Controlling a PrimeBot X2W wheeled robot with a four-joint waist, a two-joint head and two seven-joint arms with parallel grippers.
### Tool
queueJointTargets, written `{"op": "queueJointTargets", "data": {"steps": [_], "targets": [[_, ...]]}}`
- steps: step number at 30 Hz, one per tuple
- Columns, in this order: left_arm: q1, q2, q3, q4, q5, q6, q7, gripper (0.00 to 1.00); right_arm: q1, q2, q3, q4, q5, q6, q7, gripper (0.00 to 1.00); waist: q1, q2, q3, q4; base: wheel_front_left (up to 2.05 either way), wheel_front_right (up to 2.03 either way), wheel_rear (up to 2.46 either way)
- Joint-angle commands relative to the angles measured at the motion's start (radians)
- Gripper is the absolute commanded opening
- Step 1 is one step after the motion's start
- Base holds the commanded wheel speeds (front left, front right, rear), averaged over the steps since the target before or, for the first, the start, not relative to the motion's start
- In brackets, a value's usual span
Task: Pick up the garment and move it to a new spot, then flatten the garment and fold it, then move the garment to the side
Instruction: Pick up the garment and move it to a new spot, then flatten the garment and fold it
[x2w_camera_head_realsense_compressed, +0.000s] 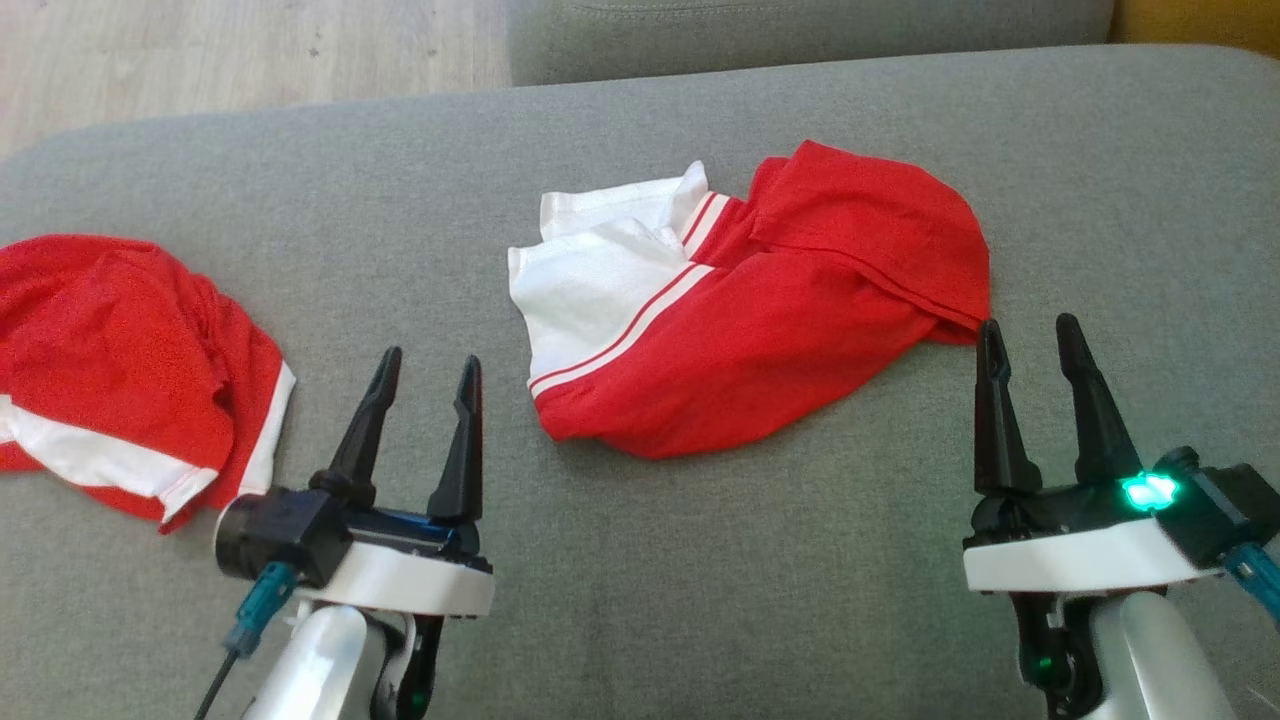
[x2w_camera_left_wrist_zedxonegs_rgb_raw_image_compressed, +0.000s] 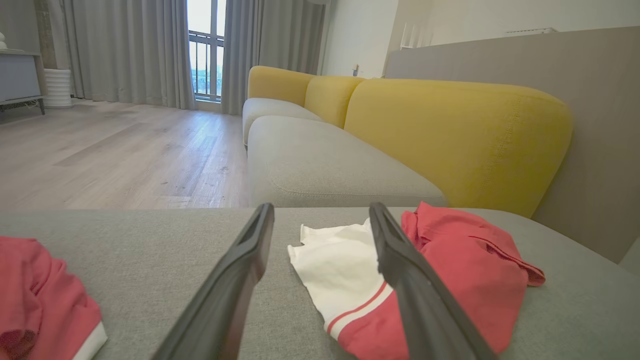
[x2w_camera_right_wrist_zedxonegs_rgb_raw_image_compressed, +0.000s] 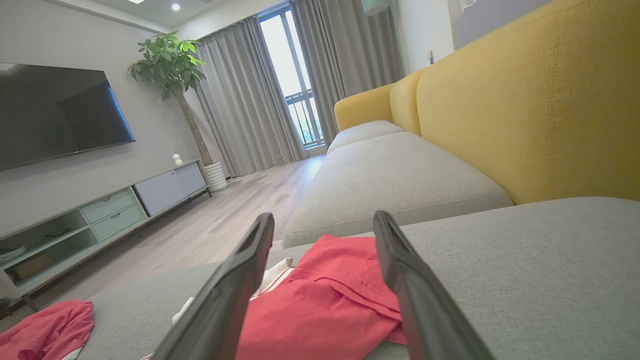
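The red-and-white garment (x2w_camera_head_realsense_compressed: 760, 330) lies crumpled near the middle of the grey sofa seat (x2w_camera_head_realsense_compressed: 700, 580), with its white panel and two white stripes toward the left and its red part bunched toward the right. The right hand (x2w_camera_head_realsense_compressed: 1029, 322) hangs at the garment's right hem with its two dark fingers spread wide and nothing between them; whether a fingertip touches the cloth cannot be told. The left hand (x2w_camera_head_realsense_compressed: 431, 357) is likewise spread wide and empty, over bare cushion just left of the garment. That makes two hands, both holding nothing. There are two garments: a second garment (x2w_camera_head_realsense_compressed: 120, 370), also red with white trim, lies heaped at the seat's left edge, well apart from the first.
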Motion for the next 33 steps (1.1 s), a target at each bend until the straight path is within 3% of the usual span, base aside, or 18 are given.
{"op": "queueJointTargets", "data": {"steps": [1, 9, 13, 23, 33], "targets": [[-0.025, -0.001, 0.048, -0.022, 0.014, -0.009, -0.009, 1.0, -0.021, -0.003, 0.025, -0.03, -0.007, -0.001, -0.009, 1.0, 0.0, -0.0001, 0.007, -0.004, 0.0, 0.0, 0.0], [-0.055, -0.049, 0.055, 0.001, 0.055, -0.056, -0.009, 1.0, -0.079, -0.003, 0.002, 0.022, -0.092, -0.001, -0.009, 1.0, 0.0, -0.0001, 0.065, 0.032, 0.0, 0.0, 0.0], [-0.079, -0.069, 0.052, 0.019, 0.064, -0.073, -0.009, 1.0, -0.178, -0.003, -0.024, 0.122, -0.193, -0.001, 0.008, 1.0, 0.0, -0.0001, 0.107, 0.08, 0.0, 0.0, 0.0], [-0.105, -0.099, 0.048, 0.049, 0.068, -0.096, -0.009, 1.0, -0.458, -0.003, -0.043, 0.418, -0.393, -0.001, 0.17, 1.0, 0.0, -0.0001, 0.175, 0.191, 0.0, 0.0, 0.0], [-0.119, -0.106, 0.044, 0.054, 0.062, -0.105, -0.009, 1.0, -0.609, -0.003, -0.13, 0.645, -0.52, -0.001, 0.223, 1.0, 0.0, -0.0001, 0.213, 0.226, 0.0, 0.0, 0.0]]}}
